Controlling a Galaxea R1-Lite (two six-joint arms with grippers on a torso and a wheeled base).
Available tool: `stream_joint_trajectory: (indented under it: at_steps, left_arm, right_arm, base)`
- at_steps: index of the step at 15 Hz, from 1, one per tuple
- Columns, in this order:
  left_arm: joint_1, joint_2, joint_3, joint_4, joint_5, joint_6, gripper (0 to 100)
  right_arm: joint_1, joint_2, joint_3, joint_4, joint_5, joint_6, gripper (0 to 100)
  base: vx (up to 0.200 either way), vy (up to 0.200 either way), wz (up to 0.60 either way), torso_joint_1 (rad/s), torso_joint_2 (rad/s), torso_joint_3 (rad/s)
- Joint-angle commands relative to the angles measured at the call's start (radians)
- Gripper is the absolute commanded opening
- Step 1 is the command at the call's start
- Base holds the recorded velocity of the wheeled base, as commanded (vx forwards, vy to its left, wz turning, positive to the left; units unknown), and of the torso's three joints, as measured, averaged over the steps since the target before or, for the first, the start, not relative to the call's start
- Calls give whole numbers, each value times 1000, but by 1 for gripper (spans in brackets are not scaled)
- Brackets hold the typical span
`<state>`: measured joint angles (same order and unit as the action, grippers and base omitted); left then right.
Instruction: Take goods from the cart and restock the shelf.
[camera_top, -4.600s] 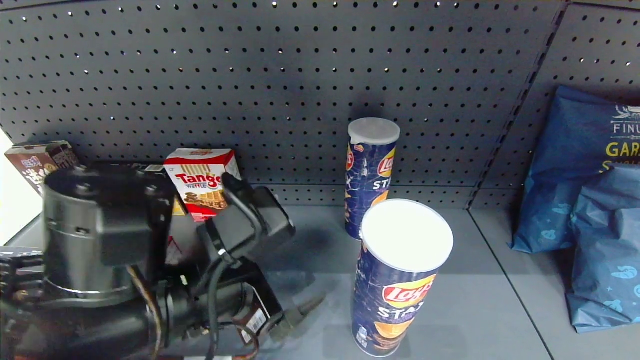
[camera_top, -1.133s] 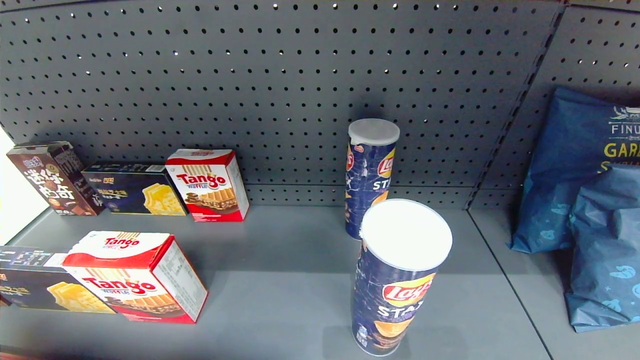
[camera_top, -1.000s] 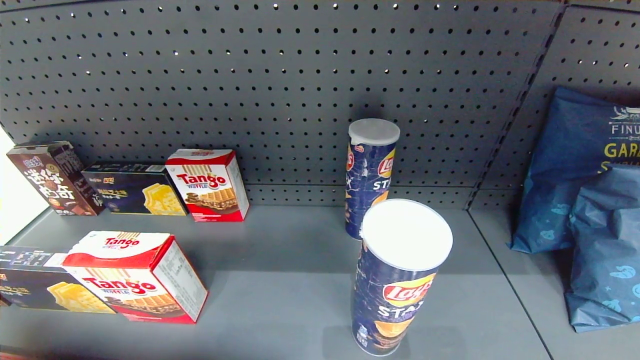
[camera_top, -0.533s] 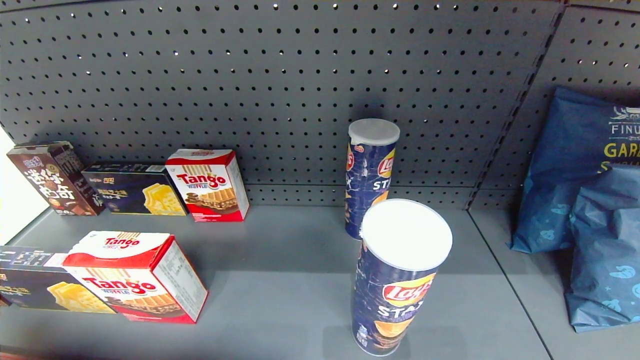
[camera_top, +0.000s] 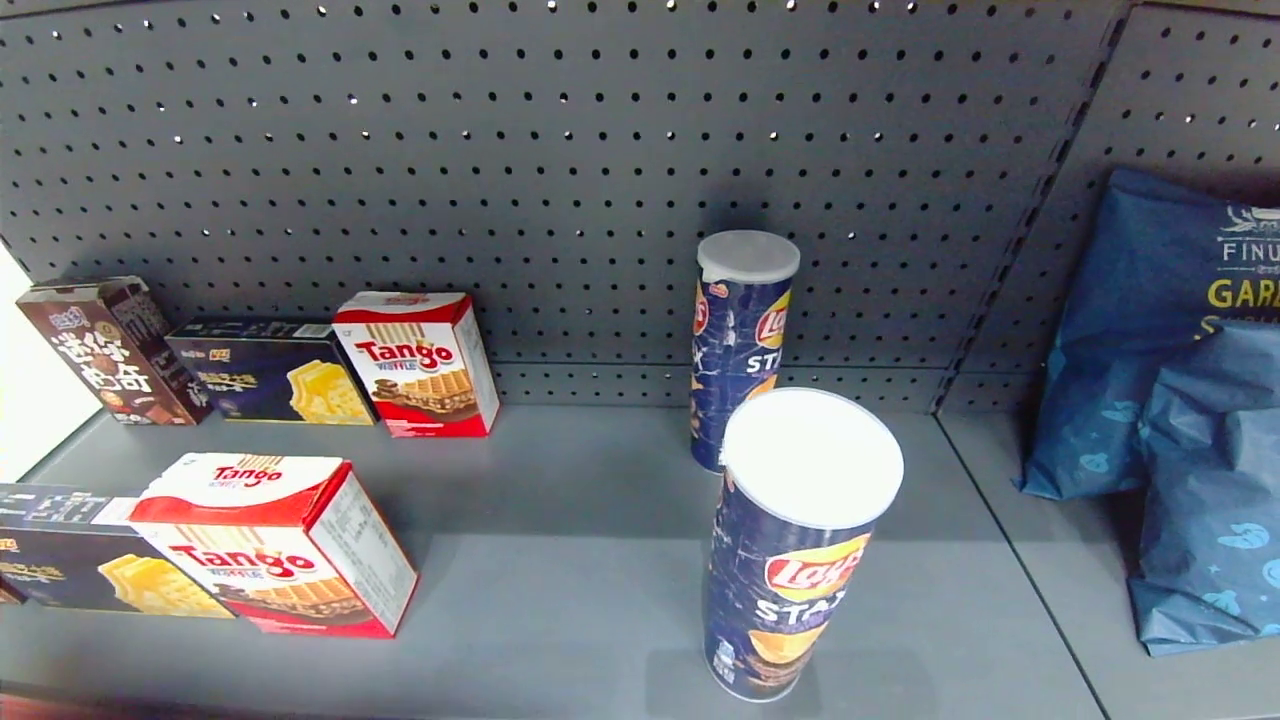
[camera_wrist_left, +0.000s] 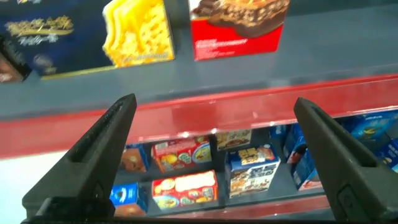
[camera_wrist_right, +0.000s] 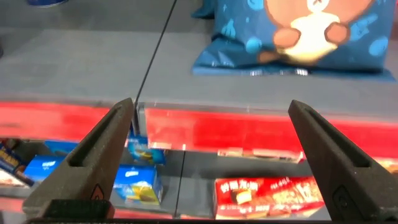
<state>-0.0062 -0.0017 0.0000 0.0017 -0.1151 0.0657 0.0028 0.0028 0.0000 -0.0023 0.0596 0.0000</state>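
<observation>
Goods stood in ranks on the grey shelf (camera_top: 600, 520), backed by a perforated panel (camera_top: 500, 150), as we looked down from the head camera. Along the rear at the left ran three upright boxes, each just beside the next: a brown box (camera_top: 100, 350), a rear dark blue box (camera_top: 265, 375) and a rear red wafer box (camera_top: 425, 365). Nearer the front edge, a front red wafer box (camera_top: 290, 560) sat right against a front dark blue box (camera_top: 60, 560). Two lidded chip cans stood upright near the middle, the rear can (camera_top: 740, 340) close to the panel and the front can (camera_top: 790, 560) just ahead of it. At the right, past a seam in the shelf, a rear blue bag (camera_top: 1140, 330) leaned on the panel with a front blue bag (camera_top: 1210, 490) overlapping it.

We found the left gripper (camera_wrist_left: 214, 106) level with the shelf's red front strip (camera_wrist_left: 205, 121), fingers wide apart and holding nothing, the two front boxes on the shelf beyond it. The right gripper (camera_wrist_right: 211, 107) hung before the same strip, likewise spread and empty, facing a bear-print bag (camera_wrist_right: 298, 31); it was the front one of the two blue bags. Under the strip, small packages (camera_wrist_left: 186, 180) lined a lower shelf.
</observation>
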Motion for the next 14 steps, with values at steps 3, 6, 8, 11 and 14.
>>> stream_joint_trajectory:
  at_steps: [3, 6, 8, 11, 14]
  left_arm:
    - [0, 2, 0, 0, 3, 17, 100]
    - [0, 2, 0, 0, 20, 19, 100]
    - [0, 2, 0, 0, 20, 19, 100]
    - [0, 2, 0, 0, 48, -6, 100]
    - [0, 2, -2, 0, 48, -11, 100]
  right_arm:
    - [0, -3, 0, -1, 0, -2, 100]
    - [0, -3, 0, -1, 0, -2, 100]
    - [0, -3, 0, -1, 0, -2, 100]
    - [0, -3, 0, -1, 0, -2, 100]
    - [0, -3, 0, -1, 0, -2, 100]
  base:
    - [0, 0, 0, 0, 0, 0]
    - [0, -67, 0, -4, -2, 2]
    - [0, 0, 0, 0, 0, 0]
    - [0, -67, 0, 7, 1, -2]
    - [0, -67, 0, 2, 1, 2]
